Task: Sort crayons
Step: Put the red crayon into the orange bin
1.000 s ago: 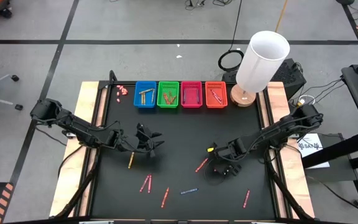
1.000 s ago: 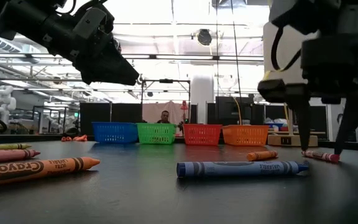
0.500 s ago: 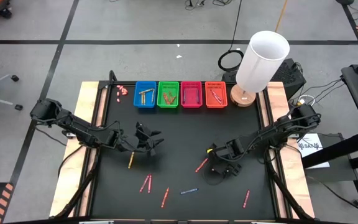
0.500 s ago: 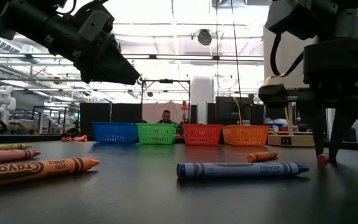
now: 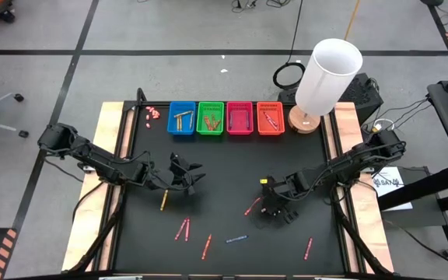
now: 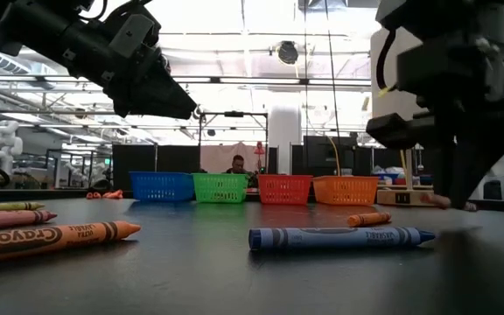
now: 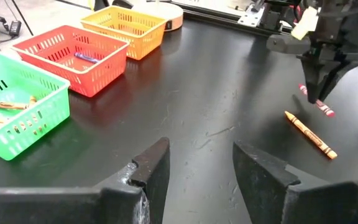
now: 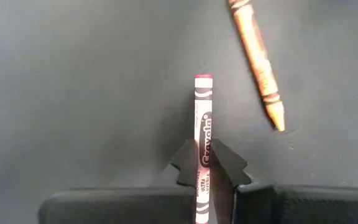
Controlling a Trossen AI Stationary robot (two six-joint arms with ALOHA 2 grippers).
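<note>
Pink wax, wrapped in a striped paper label — a thin pink crayon (image 8: 202, 134) sits clamped between the right gripper's (image 8: 202, 169) two dark fingers, which are closed tight on its sides with most of its length sticking out past the tips. In the high view this right gripper (image 5: 269, 204) is over the black table mat (image 5: 224, 167), right of centre, and a short orange crayon (image 8: 258, 62) lies on the mat just beside the held one. The left gripper (image 7: 196, 163) hangs above the mat's left half with its fingers partly apart and nothing between them. Along the far edge stand four small plastic baskets in a row: blue basket (image 5: 181, 119), green basket (image 5: 210, 118), pink basket (image 5: 239, 118) and orange basket (image 5: 270, 118), each with crayons inside. Loose crayons remain on the mat — a yellow crayon (image 5: 163, 201) near the left gripper, a blue crayon (image 5: 236, 239) near the front edge, and red crayons (image 5: 183, 229) to its left.
</note>
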